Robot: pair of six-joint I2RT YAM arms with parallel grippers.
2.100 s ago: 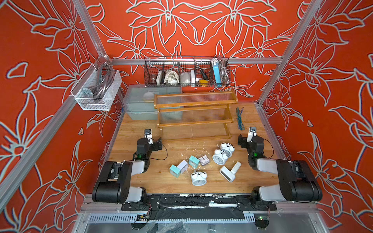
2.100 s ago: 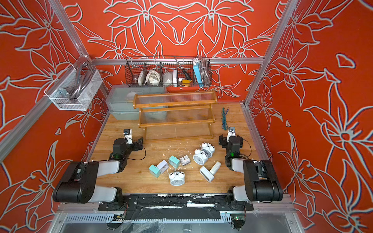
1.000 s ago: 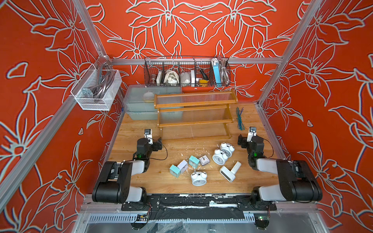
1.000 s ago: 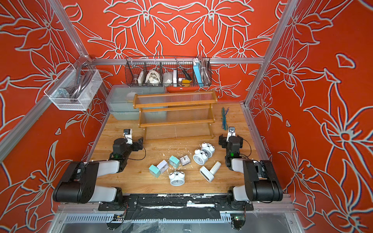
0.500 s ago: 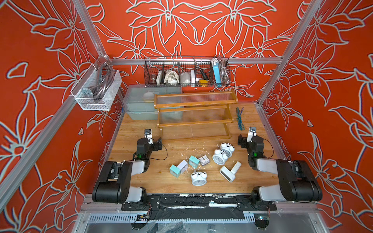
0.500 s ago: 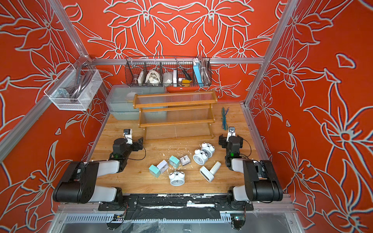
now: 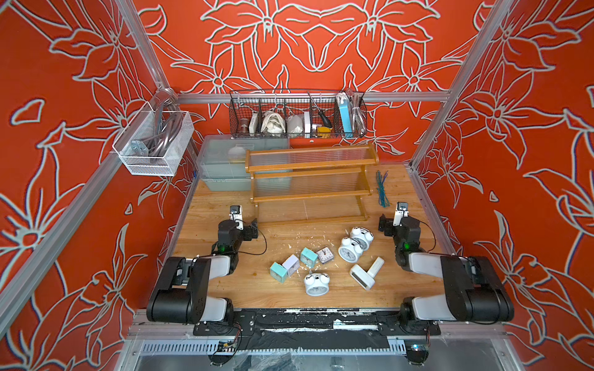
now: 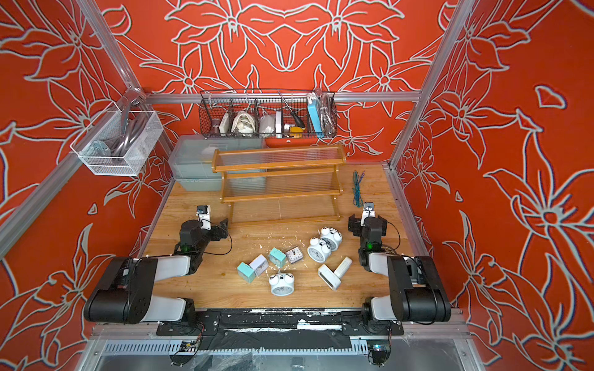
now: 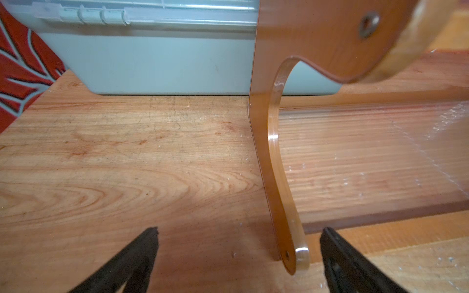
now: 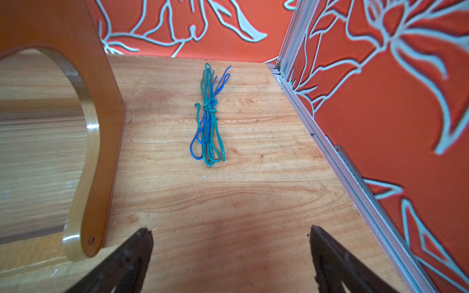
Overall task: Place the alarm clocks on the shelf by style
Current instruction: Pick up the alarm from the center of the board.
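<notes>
Both top views: before the shelf (image 7: pixel 308 167), three twin-bell clocks (image 7: pixel 348 253), four square clocks (image 7: pixel 308 257), two digital clocks (image 7: pixel 361 277); left fingers (image 9: pixel 137 253) and right fingers (image 10: pixel 132 253) open.

The light wooden tabletop (image 7: pixel 250 294) carries the shelf (image 7: pixel 308 188), an orange-brown three-tier rack standing toward the back. Behind the shelf's left end sit stacked translucent grey bins (image 7: pixel 221 167). Just off its right end lies a knotted bundle of blue and green wire (image 7: pixel 382 189).

The clocks lie loose in front of the shelf. Before its right half, a twin-bell clock (image 7: pixel 361 237) touches a second twin-bell clock (image 7: pixel 349 252). A third twin-bell clock (image 7: pixel 316 284) lies farthest from the shelf. Before the shelf's middle runs a row: a teal square clock (image 7: pixel 278 272), a white square clock (image 7: pixel 291 265), another teal clock (image 7: pixel 308 256) and a white-faced clock (image 7: pixel 325 255). A white digital clock (image 7: pixel 361 277) touches a second digital clock (image 7: pixel 375 267). White flecks (image 7: pixel 302 239) dot the wood just before the shelf.
</notes>
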